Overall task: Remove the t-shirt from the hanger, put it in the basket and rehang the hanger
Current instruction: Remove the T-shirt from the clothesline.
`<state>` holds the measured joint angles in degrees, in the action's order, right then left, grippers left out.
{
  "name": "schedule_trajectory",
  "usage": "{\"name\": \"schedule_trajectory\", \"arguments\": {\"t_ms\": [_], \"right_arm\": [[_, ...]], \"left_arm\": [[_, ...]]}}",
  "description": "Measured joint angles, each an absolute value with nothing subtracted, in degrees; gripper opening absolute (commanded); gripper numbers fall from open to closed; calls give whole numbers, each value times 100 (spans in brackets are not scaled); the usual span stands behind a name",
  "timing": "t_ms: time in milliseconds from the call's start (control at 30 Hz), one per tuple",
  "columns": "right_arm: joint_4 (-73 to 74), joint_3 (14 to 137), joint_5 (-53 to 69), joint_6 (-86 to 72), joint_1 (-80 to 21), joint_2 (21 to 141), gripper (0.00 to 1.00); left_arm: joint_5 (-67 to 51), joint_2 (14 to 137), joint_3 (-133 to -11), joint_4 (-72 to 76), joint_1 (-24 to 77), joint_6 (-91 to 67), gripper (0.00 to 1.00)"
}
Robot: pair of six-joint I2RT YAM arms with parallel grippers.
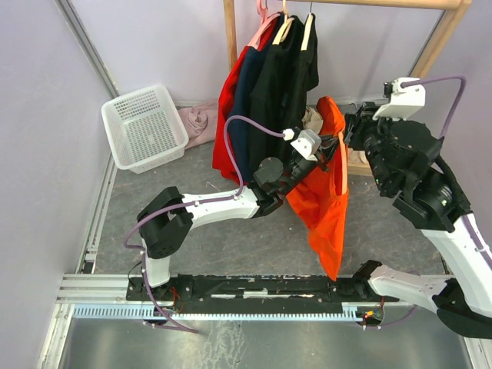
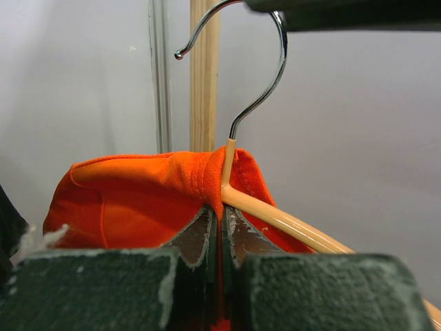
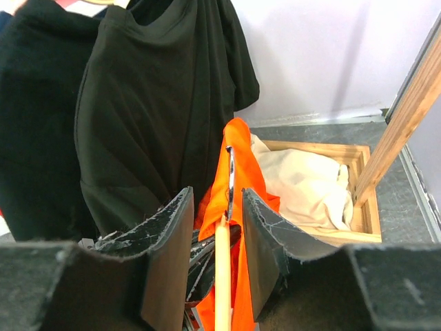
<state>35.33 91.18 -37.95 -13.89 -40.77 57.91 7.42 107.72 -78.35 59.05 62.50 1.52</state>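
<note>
The orange t-shirt (image 1: 327, 196) hangs clear of the rack between my two arms, on a cream hanger (image 2: 289, 224) with a metal hook (image 2: 265, 89). My left gripper (image 1: 327, 150) is shut on the shirt's collar (image 2: 172, 186), just beside the hanger's neck; its jaws pinch the orange fabric (image 2: 220, 215). My right gripper (image 3: 216, 196) stands open with a finger on either side of the hanger's neck (image 3: 222, 269) and hook (image 3: 230, 172), a gap showing on both sides. In the top view it sits at the shirt's upper edge (image 1: 347, 131).
A wooden rack (image 1: 229, 31) at the back holds black, navy and red shirts (image 1: 269, 77) close to the left of the orange one. A white basket (image 1: 144, 127) and a pink cloth (image 1: 198, 121) lie far left. A wooden tray (image 3: 365, 207) holds a cream cloth (image 3: 303, 186).
</note>
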Motion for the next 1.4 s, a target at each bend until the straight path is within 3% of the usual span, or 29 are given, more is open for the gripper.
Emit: {"name": "schedule_trajectory", "arguments": {"t_ms": [467,967,1033,1133,1200,1400], "right_arm": [[3610,9118,-3872,-1374,-4077,5992,35],[3564,9118,-4018,-1308,-4077,6121,1],[3562,9115,-4045,-1275,-4077,6119,1],[3564,9098,-4082,-1232,-4077,6104,1],[3551,9050,-4128,-1192,-4077,6073,1],[3518,8921,-4211,-1090,-4077,5916,1]], "left_arm": [[742,10709,-7832,5887,6250,154,3],[738,10580,-7717,5885,6250,152,4],[740,10567,-7714,5859,6250,154,11],[742,10508,-7719,5671,6250,154,36],[768,10455,-7721,5496,6254,154,48],[886,10374,-7730,5181,6261,156,61]]}}
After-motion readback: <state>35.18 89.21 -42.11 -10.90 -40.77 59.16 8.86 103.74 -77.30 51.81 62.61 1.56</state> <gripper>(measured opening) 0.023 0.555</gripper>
